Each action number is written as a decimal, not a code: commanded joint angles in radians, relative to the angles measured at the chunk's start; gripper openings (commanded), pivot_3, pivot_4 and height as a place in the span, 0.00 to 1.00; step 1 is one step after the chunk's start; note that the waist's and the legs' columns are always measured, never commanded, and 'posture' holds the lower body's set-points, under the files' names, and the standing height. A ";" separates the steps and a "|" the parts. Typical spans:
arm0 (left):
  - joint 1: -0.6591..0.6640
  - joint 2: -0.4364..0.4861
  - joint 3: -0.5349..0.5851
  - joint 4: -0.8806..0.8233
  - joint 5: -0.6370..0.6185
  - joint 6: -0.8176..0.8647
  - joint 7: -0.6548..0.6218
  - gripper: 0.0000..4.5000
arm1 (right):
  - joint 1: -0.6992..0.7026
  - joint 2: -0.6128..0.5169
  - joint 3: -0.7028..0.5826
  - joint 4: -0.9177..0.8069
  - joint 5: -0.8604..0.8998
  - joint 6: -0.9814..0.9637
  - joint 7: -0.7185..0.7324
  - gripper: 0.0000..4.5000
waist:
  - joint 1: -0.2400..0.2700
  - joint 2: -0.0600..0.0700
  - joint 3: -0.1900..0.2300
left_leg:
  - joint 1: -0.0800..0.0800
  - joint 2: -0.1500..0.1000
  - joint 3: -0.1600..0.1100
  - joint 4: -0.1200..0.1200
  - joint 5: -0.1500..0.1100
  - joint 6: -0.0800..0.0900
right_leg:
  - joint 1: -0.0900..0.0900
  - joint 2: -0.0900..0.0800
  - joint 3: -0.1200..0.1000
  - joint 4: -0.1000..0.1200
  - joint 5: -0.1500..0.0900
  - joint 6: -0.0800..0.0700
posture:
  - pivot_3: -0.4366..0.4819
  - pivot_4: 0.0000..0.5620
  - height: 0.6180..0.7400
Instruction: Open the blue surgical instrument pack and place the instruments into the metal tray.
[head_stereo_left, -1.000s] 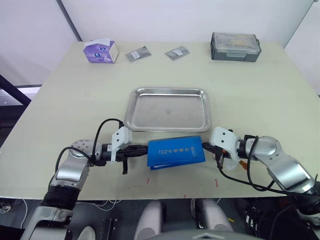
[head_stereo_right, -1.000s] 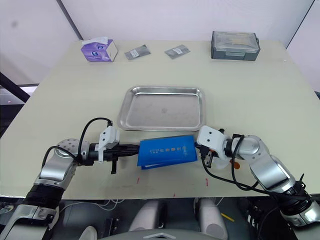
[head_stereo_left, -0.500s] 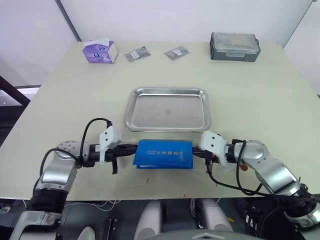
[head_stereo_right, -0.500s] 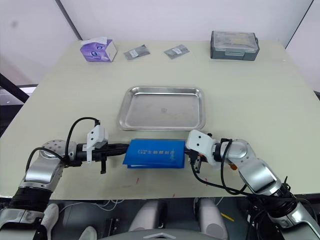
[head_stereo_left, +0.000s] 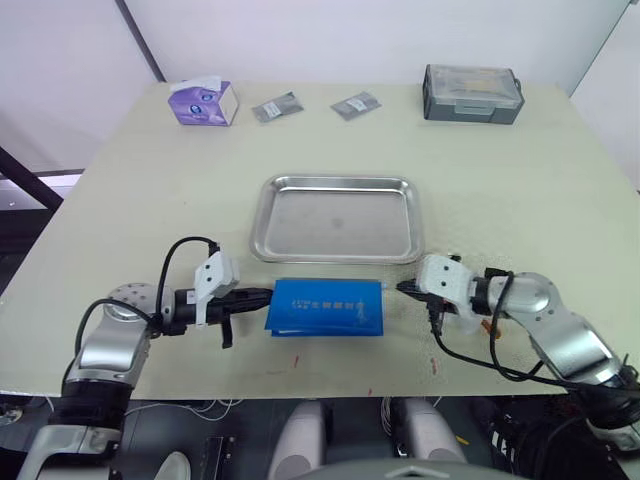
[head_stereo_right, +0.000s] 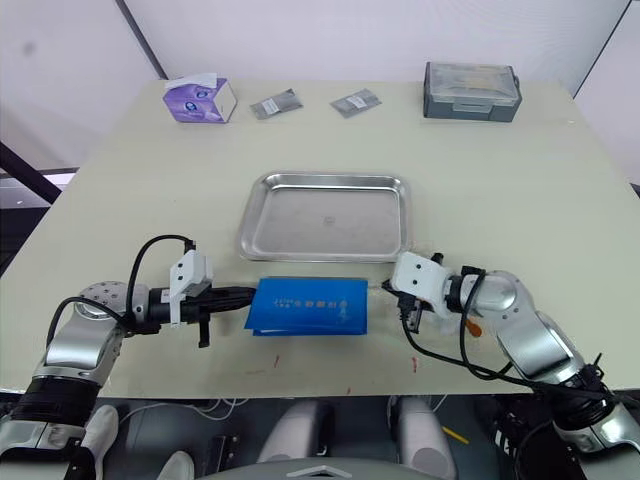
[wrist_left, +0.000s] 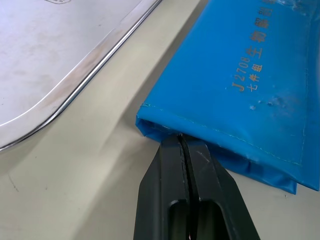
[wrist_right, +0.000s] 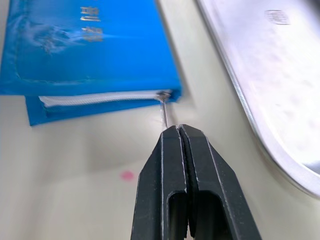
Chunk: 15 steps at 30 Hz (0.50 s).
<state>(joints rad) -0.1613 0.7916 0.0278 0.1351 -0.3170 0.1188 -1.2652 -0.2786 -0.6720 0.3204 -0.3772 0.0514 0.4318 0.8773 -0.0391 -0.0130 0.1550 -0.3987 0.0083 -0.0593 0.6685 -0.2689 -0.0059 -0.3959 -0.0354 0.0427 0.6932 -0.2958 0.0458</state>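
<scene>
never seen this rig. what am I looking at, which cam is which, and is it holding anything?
A humanoid robot with two arms, each ending in two black fingers. Two pictures come from its head, looking down at a table; two come from its wrists, looking along the fingers.

On the table: a metal tray with nothing in it, and the blue surgical instrument pack lying nearer the robot. At the far edge: a purple tissue box, two small grey packets and a grey lidded box.

The left gripper is shut on the pack's edge. The right gripper is shut on the pack's zipper pull.
</scene>
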 joint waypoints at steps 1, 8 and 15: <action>0.016 0.027 0.035 -0.011 -0.021 -0.017 -0.025 0.01 | 0.034 -0.018 -0.071 -0.079 0.045 -0.043 0.014 0.00 | -0.001 0.000 0.000 | 0.000 0.000 0.000 0.000 0.000 0.000 | 0.000 0.000 0.000 0.000 0.000 0.000 | 0.48 0.27 0.95; 0.032 0.105 0.154 -0.038 -0.163 0.056 -0.132 0.19 | 0.202 0.020 -0.168 -0.178 0.207 -0.214 0.065 0.36 | -0.001 -0.002 0.002 | 0.000 0.002 -0.001 0.000 0.000 0.000 | 0.000 0.000 -0.001 0.000 0.000 0.000 | 0.48 0.27 0.95; 0.027 0.143 0.176 -0.134 -0.232 0.075 -0.216 0.81 | 0.321 0.060 -0.138 -0.201 0.330 -0.203 0.098 0.98 | 0.000 -0.002 0.002 | 0.000 0.002 0.000 0.000 0.000 0.000 | 0.000 0.000 -0.001 0.000 0.000 0.000 | 0.48 0.27 0.95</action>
<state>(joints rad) -0.1355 0.9084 0.1703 0.0632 -0.5146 0.1974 -1.4485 0.0051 -0.6124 0.1789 -0.5347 0.3250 0.2296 0.9490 -0.0395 -0.0148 0.1568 -0.3988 0.0104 -0.0595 0.6682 -0.2689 -0.0059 -0.3956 -0.0350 0.0419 0.6932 -0.2961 0.0453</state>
